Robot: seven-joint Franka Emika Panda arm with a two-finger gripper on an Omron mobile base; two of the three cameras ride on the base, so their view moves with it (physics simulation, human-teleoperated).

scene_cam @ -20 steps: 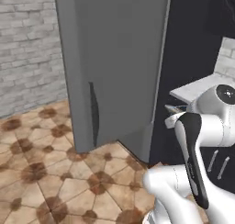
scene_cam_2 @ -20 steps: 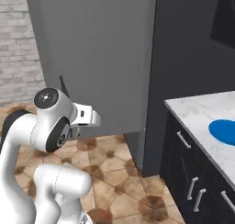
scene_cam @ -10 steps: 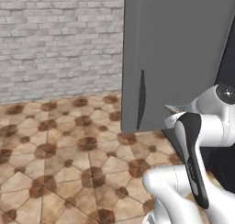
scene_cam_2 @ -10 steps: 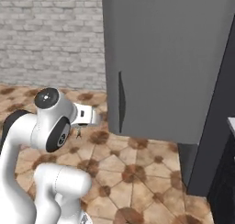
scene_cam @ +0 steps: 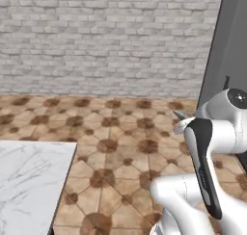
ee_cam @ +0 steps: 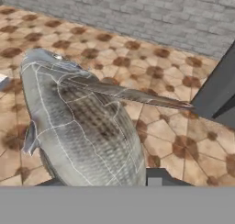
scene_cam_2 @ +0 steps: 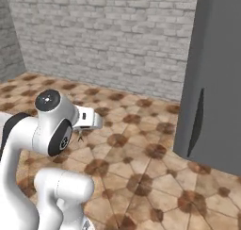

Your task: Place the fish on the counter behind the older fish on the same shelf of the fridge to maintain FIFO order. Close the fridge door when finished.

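While the silvery-grey fish [ee_cam: 78, 122] sits close against the hand camera, apparently gripped in the claw [scene_cam_2: 87, 127], the fingertips are hidden, so the grip cannot be confirmed. The marble surface [scene_cam: 29, 181] lies lower left; the fridge door [scene_cam_2: 214, 78] stands open at right.

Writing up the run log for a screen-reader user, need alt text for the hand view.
A silvery-grey fish looms close in front of the hand camera, held at the gripper above a brown patterned tile floor. A grey brick wall runs along the top, and the lower corner of the grey fridge door enters at the right edge.
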